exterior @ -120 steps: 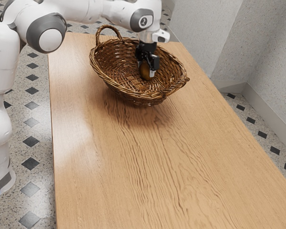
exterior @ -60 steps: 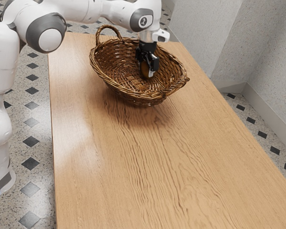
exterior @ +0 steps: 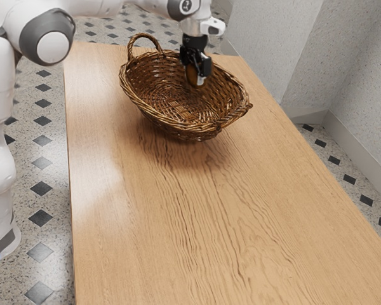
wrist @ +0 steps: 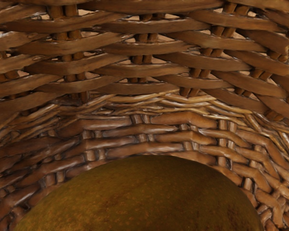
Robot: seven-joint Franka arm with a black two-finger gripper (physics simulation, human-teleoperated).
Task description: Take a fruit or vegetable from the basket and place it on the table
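My gripper (exterior: 195,75) is inside the upper part of the wicker basket (exterior: 153,114), shut on a brownish-yellow fruit (exterior: 192,75) that hangs above the basket's floor. In the wrist view the fruit (wrist: 144,197) looms large at the lower edge, its skin olive-brown with orange specks, and the woven wall of the basket (wrist: 135,72) stands behind it. The fingers partly cover the fruit in the exterior view. Which kind of fruit it is, I cannot tell.
The wooden table (exterior: 178,229) stretches from the basket toward the exterior view's bottom. A tall looped handle (exterior: 144,38) rises at the basket's far left, and the woven rim curves around my hand.
My gripper has risen from deeper in the basket, and the fruit has come up with it between the fingers. The basket has stayed where it was.
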